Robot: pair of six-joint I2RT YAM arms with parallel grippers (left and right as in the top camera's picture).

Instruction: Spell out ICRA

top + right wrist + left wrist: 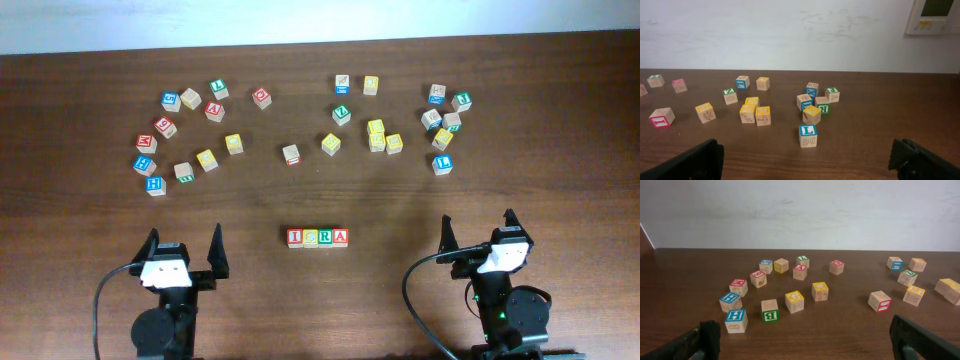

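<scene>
Row of four pale wooden letter cubes [318, 237]: lying at the front centre of the dark brown wooden table [100, 220], between the arms, long axis running left to right, reading ICRA upright towards the robot. Left gripper [185, 232] and right gripper [478, 219]: both standing spread wide, empty, apparently leaving the finished word undisturbed.

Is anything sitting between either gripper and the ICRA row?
Nothing visible. The ICRA row lies alone at the near centre. Only bare table separates it from the left gripper and the right gripper, both open. The loose blocks all lie farther back.
</scene>
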